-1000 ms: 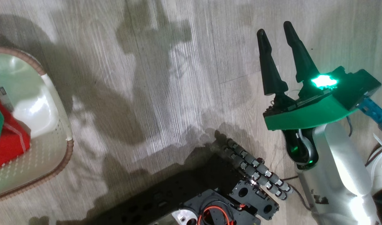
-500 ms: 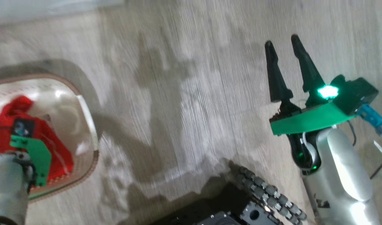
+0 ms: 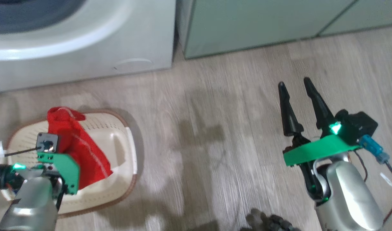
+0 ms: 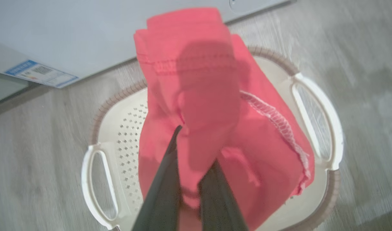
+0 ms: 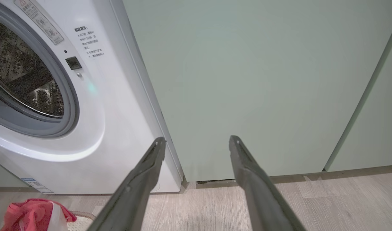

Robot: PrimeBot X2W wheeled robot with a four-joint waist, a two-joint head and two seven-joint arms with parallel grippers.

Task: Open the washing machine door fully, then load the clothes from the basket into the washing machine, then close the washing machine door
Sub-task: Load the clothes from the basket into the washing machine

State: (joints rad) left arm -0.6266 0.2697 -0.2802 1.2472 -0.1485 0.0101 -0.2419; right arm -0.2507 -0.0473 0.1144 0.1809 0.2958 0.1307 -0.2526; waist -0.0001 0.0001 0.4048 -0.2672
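My left gripper (image 4: pixel 196 144) is shut on a bright red garment (image 4: pixel 202 96), which hangs bunched above the cream basket (image 4: pixel 125 134). In the head view the clothes (image 3: pixel 77 144) rise over the basket (image 3: pixel 132 166) at the lower left and hide the fingers. The white washing machine (image 3: pixel 87 48) stands just behind it. My right gripper (image 3: pixel 294 81) hovers open over the floor at the right, holding nothing. In the right wrist view that gripper (image 5: pixel 197 139) faces the cabinets, and the washing machine (image 5: pixel 119 112) shows its uncovered steel drum (image 5: pixel 19 73). The door is out of view.
Pale green cabinets (image 3: pixel 247 25) stand right of the machine along the back. Wood-look floor (image 3: pixel 215 128) stretches between the basket and my right arm. A blue label sticker (image 4: pixel 38 72) sits low on the machine's front.
The head camera has swung up, bringing the machine and cabinets into view. My left gripper has raised the red garment up out of the basket. The right gripper stays open.
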